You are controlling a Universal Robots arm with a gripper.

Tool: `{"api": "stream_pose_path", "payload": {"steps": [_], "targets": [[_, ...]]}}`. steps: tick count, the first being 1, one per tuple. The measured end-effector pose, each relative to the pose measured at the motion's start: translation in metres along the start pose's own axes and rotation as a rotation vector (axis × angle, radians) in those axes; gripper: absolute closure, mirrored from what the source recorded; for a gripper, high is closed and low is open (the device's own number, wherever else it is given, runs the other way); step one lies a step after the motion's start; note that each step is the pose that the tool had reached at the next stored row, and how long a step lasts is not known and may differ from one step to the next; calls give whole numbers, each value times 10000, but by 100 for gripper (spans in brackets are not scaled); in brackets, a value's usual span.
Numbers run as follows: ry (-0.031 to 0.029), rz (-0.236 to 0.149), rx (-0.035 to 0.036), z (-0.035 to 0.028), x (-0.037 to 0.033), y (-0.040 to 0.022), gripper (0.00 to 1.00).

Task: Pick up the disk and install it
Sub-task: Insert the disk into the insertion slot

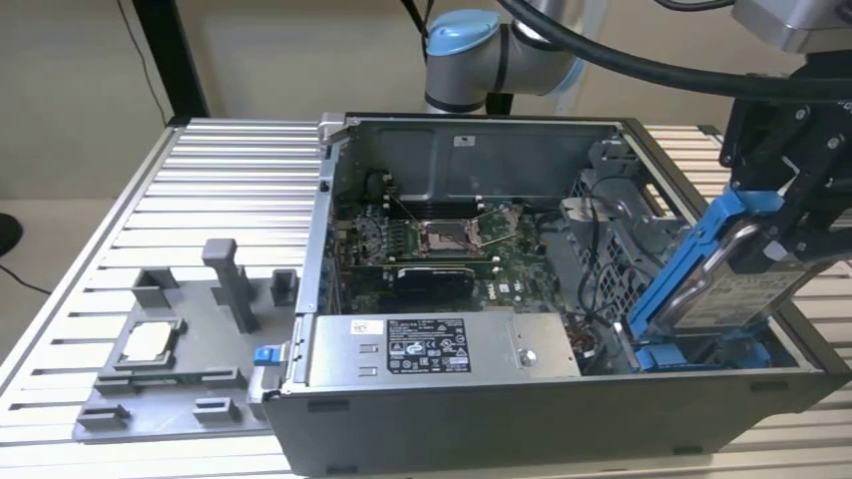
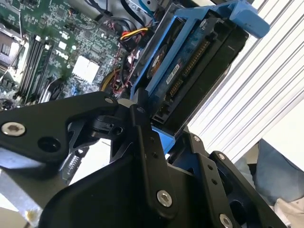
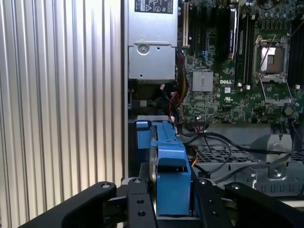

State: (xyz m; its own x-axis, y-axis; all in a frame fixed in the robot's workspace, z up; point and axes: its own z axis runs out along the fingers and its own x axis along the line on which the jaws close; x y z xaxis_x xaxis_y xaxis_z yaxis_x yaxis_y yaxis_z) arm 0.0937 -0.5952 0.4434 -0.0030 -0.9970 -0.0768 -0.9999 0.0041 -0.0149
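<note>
Over the open computer case (image 1: 533, 404), the gripper (image 1: 783, 225) clamps the tilted disk (image 1: 740, 295)

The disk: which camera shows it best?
The exterior view: the disk shows nearly whole, tilted over the computer case. The second wrist view shows its connector edge; the first wrist view, its blue frame end-on.
</note>
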Motion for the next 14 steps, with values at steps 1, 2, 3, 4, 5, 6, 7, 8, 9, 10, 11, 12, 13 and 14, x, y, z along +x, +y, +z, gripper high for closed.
{"api": "stream_pose_path", "payload": {"steps": [1,2,3,4,5,6,7,8,9,10,11,12,13,14], "targets": [[-17,0,9,6,0,0,100],[-32,0,18,10,1,0,100],[-52,-1,27,14,1,0,100],[-72,-1,36,20,2,0,100],[-91,-2,43,25,2,0,100],[-106,-1,47,31,2,-1,100],[-121,1,52,37,3,-1,100],[-130,2,54,43,3,-1,100],[-133,3,54,50,3,-1,100],[-138,3,56,58,4,-1,100],[-143,2,57,67,5,-2,100],[-145,2,57,74,6,-3,100],[-147,2,58,84,6,-3,100],[-151,2,59,93,7,-3,100]]}}
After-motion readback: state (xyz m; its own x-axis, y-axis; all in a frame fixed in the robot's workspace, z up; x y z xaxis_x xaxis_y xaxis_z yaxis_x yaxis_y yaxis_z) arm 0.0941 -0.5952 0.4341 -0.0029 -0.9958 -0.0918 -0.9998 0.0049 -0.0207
